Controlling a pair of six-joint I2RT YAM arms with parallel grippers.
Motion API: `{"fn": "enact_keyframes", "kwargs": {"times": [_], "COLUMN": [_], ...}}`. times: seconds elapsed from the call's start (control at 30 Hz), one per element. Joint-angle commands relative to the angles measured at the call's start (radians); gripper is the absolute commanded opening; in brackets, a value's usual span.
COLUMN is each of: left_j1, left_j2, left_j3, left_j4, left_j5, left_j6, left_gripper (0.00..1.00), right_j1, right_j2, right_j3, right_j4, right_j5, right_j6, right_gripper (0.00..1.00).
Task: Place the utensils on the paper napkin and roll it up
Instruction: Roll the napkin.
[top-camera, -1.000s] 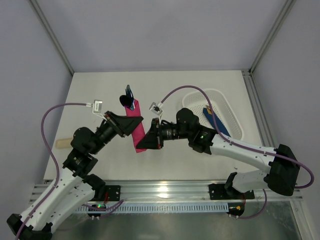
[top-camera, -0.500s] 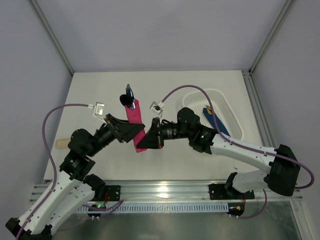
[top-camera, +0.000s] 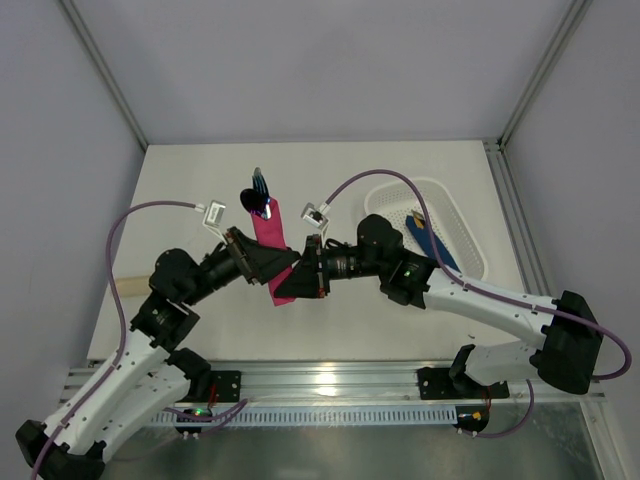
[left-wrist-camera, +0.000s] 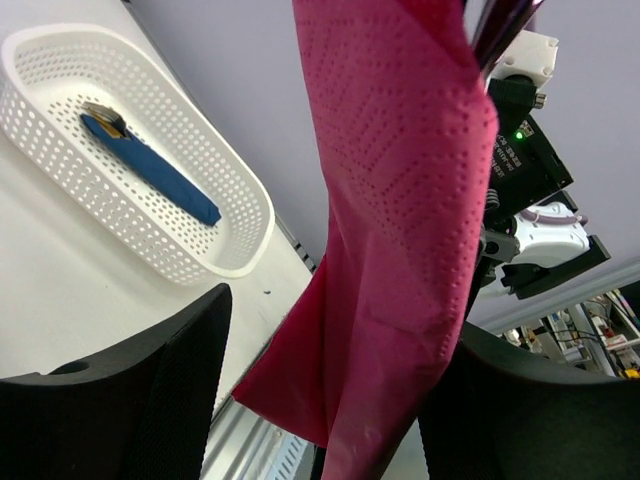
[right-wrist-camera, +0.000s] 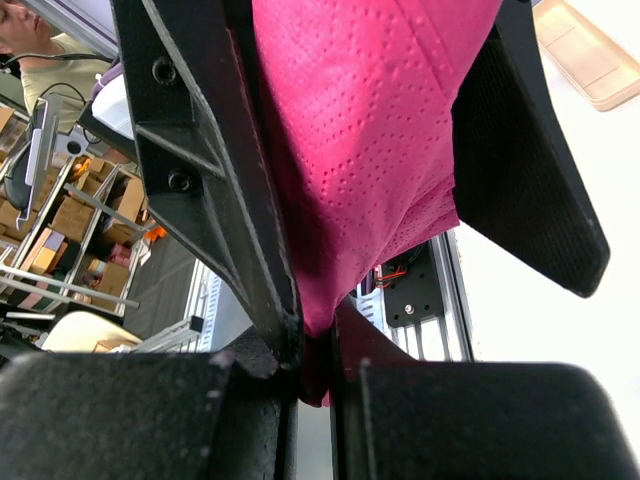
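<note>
Over the middle of the counter (top-camera: 200, 180), grips the near end of the folded paper napkin (top-camera: 268, 226) in the clenched right end effector (top-camera: 289, 286), straddles it with the released, wide-spread left end effector (top-camera: 284, 264), dark purple utensils (top-camera: 256, 196) poking from its far end.

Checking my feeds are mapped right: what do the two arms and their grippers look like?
The left arm and right arm match: white links, black joint housings. The left gripper and right gripper are black, with broad flat fingers. A purple cable loops from each arm to a small white block at the wrist. A green light glows on the right arm.
</note>
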Motion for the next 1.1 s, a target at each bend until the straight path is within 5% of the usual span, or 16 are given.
{"fn": "enact_keyframes", "kwargs": {"times": [0.0,0.3,0.47,0.73,0.87,1.07], "left_j1": [0.003,0.003,0.003,0.003,0.003,0.003], "left_j2": [0.01,0.007,-0.071,-0.151,-0.147,-0.115], "left_j3": [-0.002,-0.008,0.007,0.115,0.122,0.116], "left_j4": [0.074,0.07,-0.074,-0.344,-0.35,-0.289], "left_j5": [0.058,0.088,-0.095,-0.231,-0.196,-0.137], "left_j6": [-0.023,-0.043,0.021,0.17,0.165,0.158], "left_gripper": [0.68,0.64,0.65,0.78,0.98,0.99], "right_j1": [-0.001,-0.001,-0.001,-0.003,-0.003,-0.003], "right_j2": [-0.045,-0.048,-0.053,-0.054,-0.05,-0.05], "right_j3": [0.016,0.019,0.013,0.017,0.016,0.019], "right_j4": [0.089,0.08,0.069,0.057,0.055,0.054], "right_j5": [-0.007,-0.001,0.009,0.019,0.019,0.009], "right_j6": [-0.017,-0.017,-0.019,-0.017,-0.017,-0.017], "right_gripper": [0.04,0.04,0.04,0.04,0.04,0.04]}}
